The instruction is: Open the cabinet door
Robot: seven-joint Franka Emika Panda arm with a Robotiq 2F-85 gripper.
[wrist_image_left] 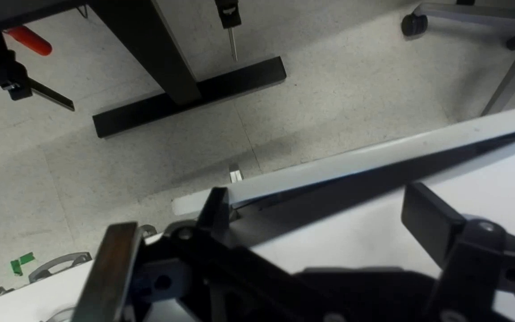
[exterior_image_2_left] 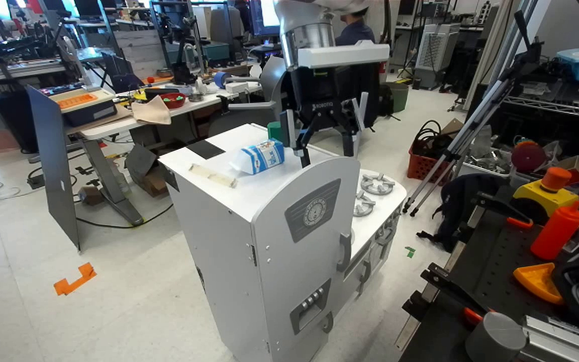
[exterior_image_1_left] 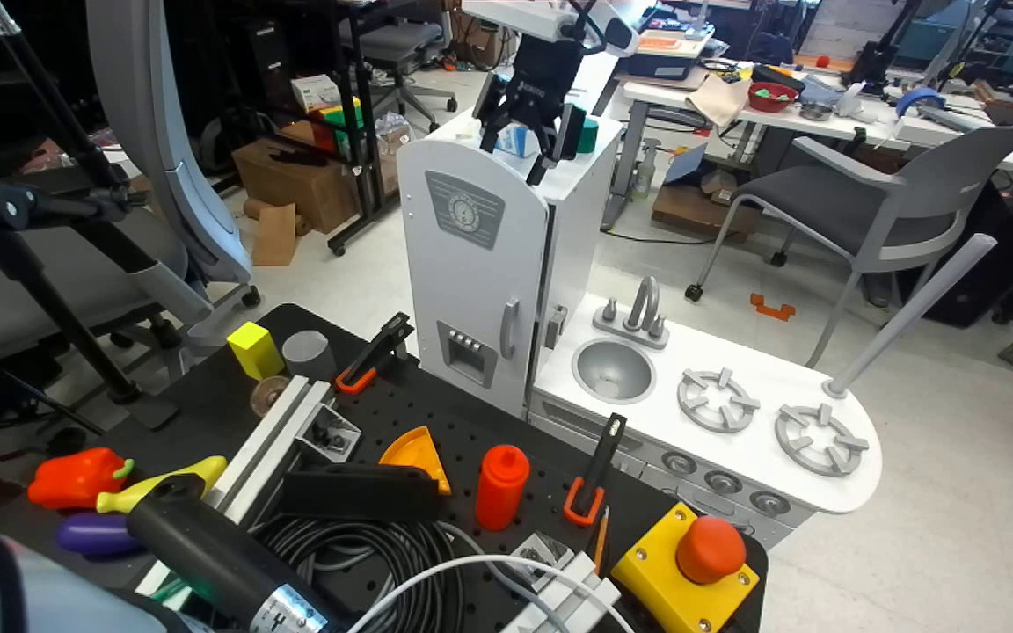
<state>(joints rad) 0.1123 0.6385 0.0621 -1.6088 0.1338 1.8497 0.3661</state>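
Observation:
The cabinet door [exterior_image_1_left: 471, 272] is the tall white panel with a rounded top, a grey gauge plate and a grey handle [exterior_image_1_left: 509, 327]. It also shows in an exterior view [exterior_image_2_left: 289, 264], with hinges on the edge away from the counter. A dark gap along its handle-side edge shows it stands slightly ajar. In the wrist view its top edge [wrist_image_left: 329, 168] runs beside a dark wedge-shaped gap. My gripper [exterior_image_1_left: 515, 158] is open and empty, pointing down over the tower top. In the wrist view [wrist_image_left: 315, 199], one finger overlaps the gap near the door's free edge; I cannot tell whether it touches.
A blue-and-white carton [exterior_image_2_left: 267, 157] and a green cup [exterior_image_2_left: 274, 130] are on the tower top. The white counter [exterior_image_1_left: 647, 431] with sink and burners adjoins the handle side. A black table [exterior_image_1_left: 471, 404] with clamps, a red bottle [exterior_image_1_left: 502, 486] and cables stands in front.

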